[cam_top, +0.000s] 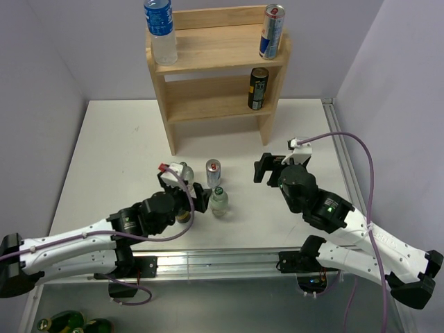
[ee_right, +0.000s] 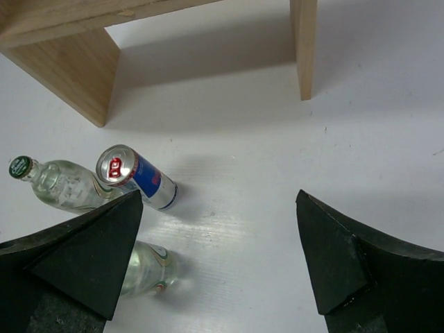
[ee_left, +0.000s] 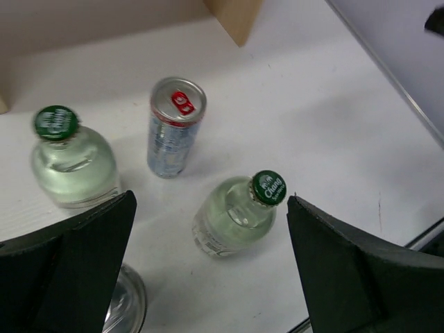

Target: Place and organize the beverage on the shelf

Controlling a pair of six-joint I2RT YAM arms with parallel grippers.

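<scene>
Count, top view: one light wooden two-tier shelf point(cam_top: 215, 47) at upper centre of frame, standing at the far side of the white table point(cam_top: 111, 152). Seven drinks are certain.

On the shelf: three, all upright.
- clear plastic water bottle with blue label point(cam_top: 161, 31): top tier, left end
- tall blue-and-silver slim can point(cam_top: 272, 31): top tier, right end
- dark slim can with gold band point(cam_top: 258, 88): lower tier, right end

On the table: four, upright, clustered mid-frame and apart from each other.
- short blue-and-silver can with red tab point(cam_top: 213, 171)
- clear glass bottle with green cap point(cam_top: 219, 201): just below that can
- second green-capped glass bottle point(cam_top: 184, 172): left of the can, close by the left arm's wrist

Left wrist view, lower left corner: the round metal lid of the fourth, a can, half hidden behind a finger. Cannot identify the drink.

Left gripper point(ee_left: 211, 198): jaws wide apart, gripping nothing. The first green-capped bottle stands in the gap ahead, clear of both fingers.
Right gripper point(ee_right: 218, 198): jaws wide apart, gripping nothing, over bare table right of the cluster.

Open room:
- The top tier is bare between the water bottle and the tall can.
- The lower tier is bare left of the dark can.
- The table is bare at frame left and between the right gripper and the shelf's right leg.
- A metal rail point(cam_top: 208, 260) runs along the near edge.
</scene>
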